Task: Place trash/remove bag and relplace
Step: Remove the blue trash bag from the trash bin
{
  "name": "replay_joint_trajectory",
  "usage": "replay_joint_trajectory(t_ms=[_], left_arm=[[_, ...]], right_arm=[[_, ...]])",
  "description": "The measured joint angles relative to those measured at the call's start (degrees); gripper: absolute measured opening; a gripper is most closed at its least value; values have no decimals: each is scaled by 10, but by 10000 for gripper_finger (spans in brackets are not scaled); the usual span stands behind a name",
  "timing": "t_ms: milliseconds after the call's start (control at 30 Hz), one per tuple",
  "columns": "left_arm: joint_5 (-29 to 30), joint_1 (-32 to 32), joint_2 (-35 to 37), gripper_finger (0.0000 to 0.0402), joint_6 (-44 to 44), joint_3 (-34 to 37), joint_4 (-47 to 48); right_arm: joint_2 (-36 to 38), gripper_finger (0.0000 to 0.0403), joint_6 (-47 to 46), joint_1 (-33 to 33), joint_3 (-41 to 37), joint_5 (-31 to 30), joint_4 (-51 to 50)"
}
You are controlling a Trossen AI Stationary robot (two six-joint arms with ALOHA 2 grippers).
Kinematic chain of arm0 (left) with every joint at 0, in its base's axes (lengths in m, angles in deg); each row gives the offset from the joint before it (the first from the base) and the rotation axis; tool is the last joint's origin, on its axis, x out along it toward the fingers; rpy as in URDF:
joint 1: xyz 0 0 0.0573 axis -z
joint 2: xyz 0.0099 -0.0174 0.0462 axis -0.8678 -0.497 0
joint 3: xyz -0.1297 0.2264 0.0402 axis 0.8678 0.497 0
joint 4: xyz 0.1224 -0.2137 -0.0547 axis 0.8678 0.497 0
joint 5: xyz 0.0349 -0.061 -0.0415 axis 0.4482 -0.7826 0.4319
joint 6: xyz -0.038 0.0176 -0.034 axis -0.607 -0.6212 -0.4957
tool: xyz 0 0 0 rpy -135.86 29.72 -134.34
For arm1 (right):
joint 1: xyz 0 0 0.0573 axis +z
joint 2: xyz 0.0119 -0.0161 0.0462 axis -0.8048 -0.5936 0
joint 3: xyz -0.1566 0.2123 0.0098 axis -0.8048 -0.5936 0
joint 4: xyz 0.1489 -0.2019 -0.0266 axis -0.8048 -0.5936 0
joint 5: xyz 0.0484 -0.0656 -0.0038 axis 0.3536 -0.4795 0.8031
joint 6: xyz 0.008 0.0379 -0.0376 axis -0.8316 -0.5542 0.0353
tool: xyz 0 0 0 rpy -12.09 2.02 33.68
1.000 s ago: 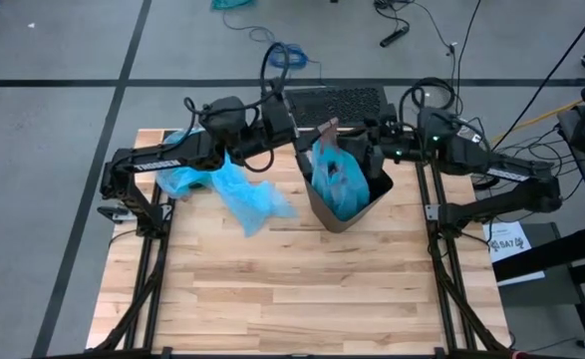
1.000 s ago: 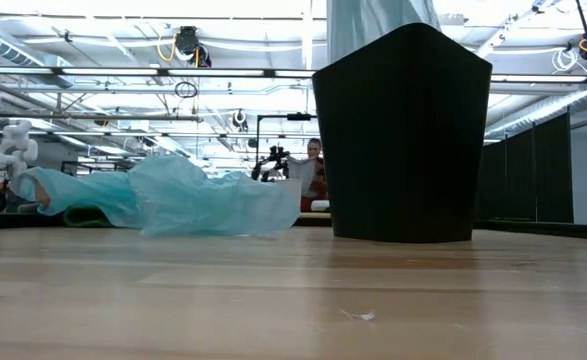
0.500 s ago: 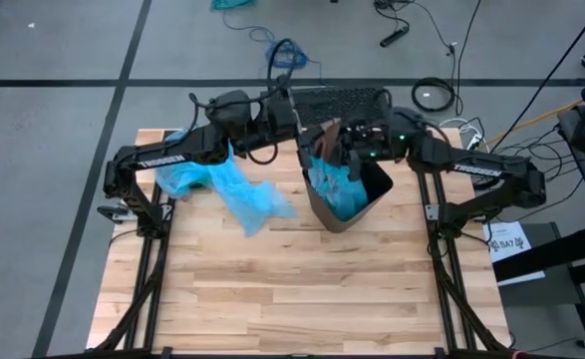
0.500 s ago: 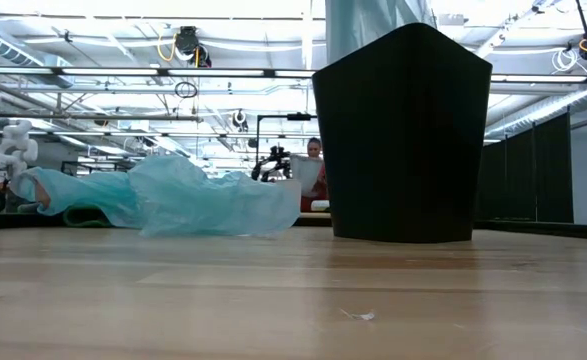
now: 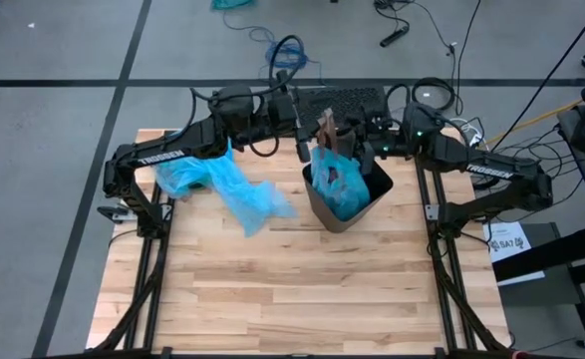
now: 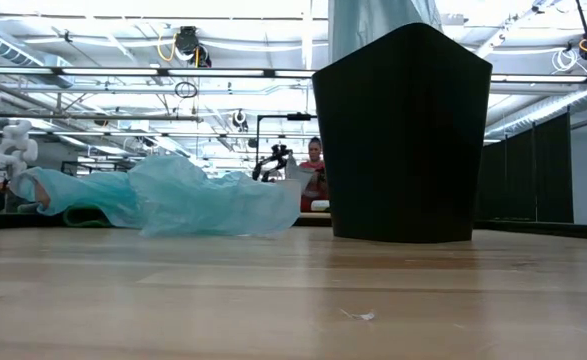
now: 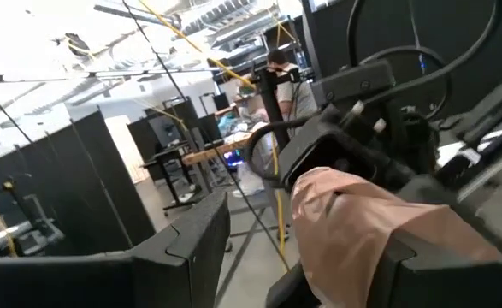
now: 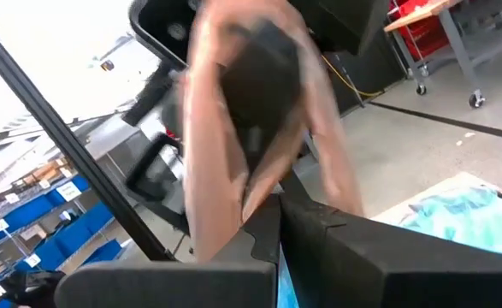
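Two arms meet over the bin point(image 5: 347, 204) at the far middle of the wooden worktop point(image 5: 302, 289). Bin is dark, upright, with a blue bag point(image 5: 337, 179) bulging up out of it; in the low view the bin point(image 6: 403, 135) stands right of centre with pale bag film showing above its rim.

Second blue bag point(image 5: 234, 187) lies loose and crumpled on the worktop left of the bin, well apart from it, under the left arm; low view shows it point(image 6: 173, 200) flat on the surface.

Left end effector point(image 5: 302, 135) sits just above the bin's far-left rim; fingers apart, the bag's brown drawstring between them in its wrist view.

Right end effector point(image 5: 357, 140) is at the bin's far edge, clamped on the bag's brown drawstring point(image 8: 251, 111), which sticks up above the bag top point(image 5: 327, 130).

Person point(image 6: 315, 165) visible in the room behind, far off.
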Motion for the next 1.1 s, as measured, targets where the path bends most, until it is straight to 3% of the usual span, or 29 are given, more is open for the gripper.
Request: replay_joint_trajectory(t_ms=[333,533,1100], left_arm=[[1,-12,0,185,3,0,-7],[1,-11,0,185,3,0,-10],[-1,-25,0,185,4,0,-6]], right_arm=[[-6,0,-9,-1,0,-7,-20],[2,0,-7,-8,0,-66,-75],[21,0,-5,2,0,-58,-72]])
